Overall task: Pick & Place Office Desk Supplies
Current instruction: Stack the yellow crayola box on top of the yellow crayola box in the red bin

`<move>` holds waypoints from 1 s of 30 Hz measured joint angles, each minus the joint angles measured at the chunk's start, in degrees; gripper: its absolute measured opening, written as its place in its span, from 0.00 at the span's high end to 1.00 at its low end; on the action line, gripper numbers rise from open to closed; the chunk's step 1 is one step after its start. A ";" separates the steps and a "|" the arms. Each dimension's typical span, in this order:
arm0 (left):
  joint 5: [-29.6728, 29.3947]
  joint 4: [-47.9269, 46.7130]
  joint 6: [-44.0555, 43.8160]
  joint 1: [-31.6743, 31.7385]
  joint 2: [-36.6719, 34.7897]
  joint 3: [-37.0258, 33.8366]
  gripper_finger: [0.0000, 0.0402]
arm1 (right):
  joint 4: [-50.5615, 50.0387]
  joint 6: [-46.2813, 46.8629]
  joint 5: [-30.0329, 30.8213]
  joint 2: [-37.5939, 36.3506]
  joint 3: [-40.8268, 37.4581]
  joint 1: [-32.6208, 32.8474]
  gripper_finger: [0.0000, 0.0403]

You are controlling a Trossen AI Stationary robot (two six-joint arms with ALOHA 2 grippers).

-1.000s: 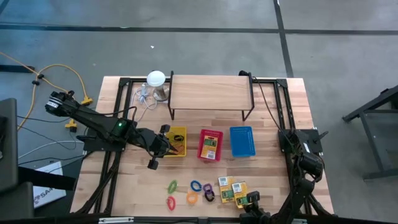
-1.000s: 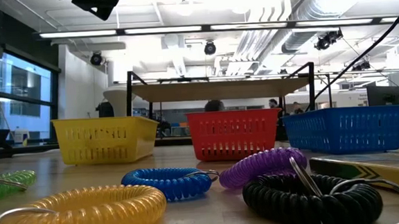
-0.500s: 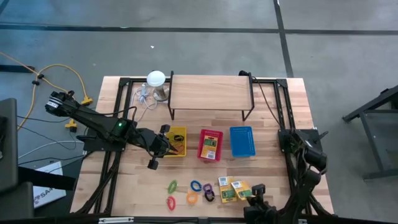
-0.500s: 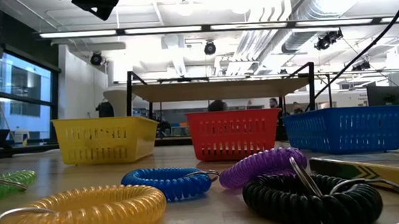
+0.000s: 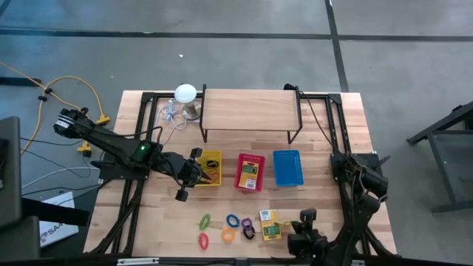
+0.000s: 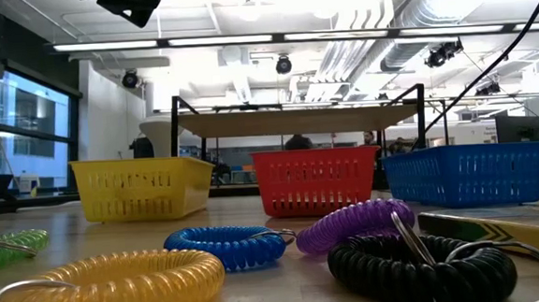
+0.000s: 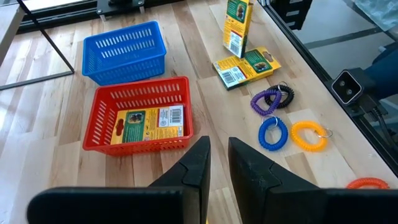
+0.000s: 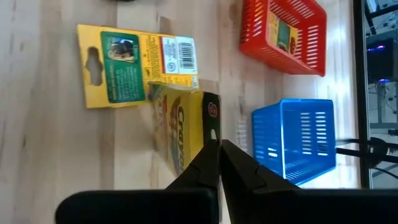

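Yellow crayon box (image 8: 180, 134) now pinched in right gripper (image 8: 214, 146), lifted at frame bottom; pick done, bin next. Left gripper (image 7: 214, 165) idle, jaws narrow, empty.

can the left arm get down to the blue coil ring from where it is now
Probably yes. The left gripper hangs over the yellow basket, holding nothing, and the blue coil ring lies in the open nearer the front edge with nothing over it. The right gripper is busy at the yellow-and-green card boxes.
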 joint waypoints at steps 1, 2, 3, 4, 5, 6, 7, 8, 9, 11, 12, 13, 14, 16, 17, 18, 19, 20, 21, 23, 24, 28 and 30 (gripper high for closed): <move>0.00 0.00 0.00 0.00 0.00 0.00 0.87 | -0.23 0.02 0.02 -0.16 0.00 -0.17 1.00; 0.00 0.00 0.00 0.00 -0.01 0.00 0.87 | -0.41 0.00 0.12 -0.27 0.00 -0.23 1.00; 0.00 0.00 0.00 0.00 0.00 0.00 0.87 | -0.76 0.01 0.47 -0.29 0.00 -0.42 1.00; 0.00 0.00 0.00 0.00 0.00 0.00 0.87 | -0.99 0.00 0.75 -0.29 0.00 -0.52 1.00; 0.00 0.00 0.00 0.00 0.00 0.00 0.87 | -0.94 -0.03 0.86 -0.29 0.00 -0.57 1.00; 0.00 0.00 0.00 0.00 -0.02 0.00 0.87 | -0.95 -0.07 0.92 -0.29 0.00 -0.58 1.00; 0.00 0.00 0.00 0.00 -0.01 0.00 0.87 | -0.95 -0.07 0.96 -0.29 0.00 -0.58 1.00; 0.00 0.02 0.00 0.00 -0.01 0.00 0.87 | -0.97 -0.08 1.05 -0.29 0.00 -0.56 1.00; 0.00 0.02 0.00 0.00 0.00 0.00 0.87 | -0.96 -0.11 1.15 -0.29 0.00 -0.54 1.00; 0.00 0.14 0.00 0.00 -0.02 0.00 0.87 | -0.97 -0.15 1.31 -0.29 0.00 -0.54 1.00; 0.00 0.19 0.00 0.00 -0.01 0.00 0.87 | -0.97 -0.17 1.32 -0.29 0.00 -0.54 1.00; 0.00 0.15 0.00 0.00 0.00 0.00 0.87 | -0.97 -0.17 1.31 -0.29 0.00 -0.54 1.00; 0.00 0.17 0.00 0.00 -0.02 0.00 0.87 | -0.97 -0.20 1.31 -0.29 0.00 -0.54 1.00; 0.00 0.17 0.00 0.00 0.00 0.00 0.87 | -0.97 -0.20 1.31 -0.29 0.00 -0.54 1.00; 0.00 0.17 0.00 0.00 -0.01 0.00 0.87 | -0.97 -0.20 1.34 -0.29 0.00 -0.54 1.00; 0.00 0.17 0.00 0.00 -0.02 0.00 0.87 | -0.97 -0.20 1.41 -0.29 0.00 -0.54 1.00; 0.00 0.17 0.00 0.00 0.00 0.00 0.87 | -0.97 -0.22 1.53 -0.29 0.00 -0.54 1.00; 0.00 0.17 0.00 0.00 -0.01 0.00 0.87 | -0.97 -0.22 1.59 -0.35 0.00 -0.54 1.00; 0.00 0.17 0.00 0.00 -0.01 0.00 0.87 | -0.97 -0.22 1.68 -0.52 0.00 -0.54 1.00; 0.00 0.17 0.00 0.00 -0.01 0.00 0.87 | -0.97 -0.22 2.56 -1.20 0.00 -0.54 1.00; 0.00 0.17 0.00 0.00 0.00 0.00 0.87 | -0.98 -0.25 3.32 -1.71 0.00 -0.54 1.00; 0.00 0.17 0.00 0.00 -0.02 0.00 0.87 | -0.99 -0.65 5.40 -4.05 0.00 -0.90 1.00; 0.00 0.17 0.00 0.00 -0.01 0.00 0.87 | -0.99 -0.74 6.35 -5.38 0.00 -1.44 1.00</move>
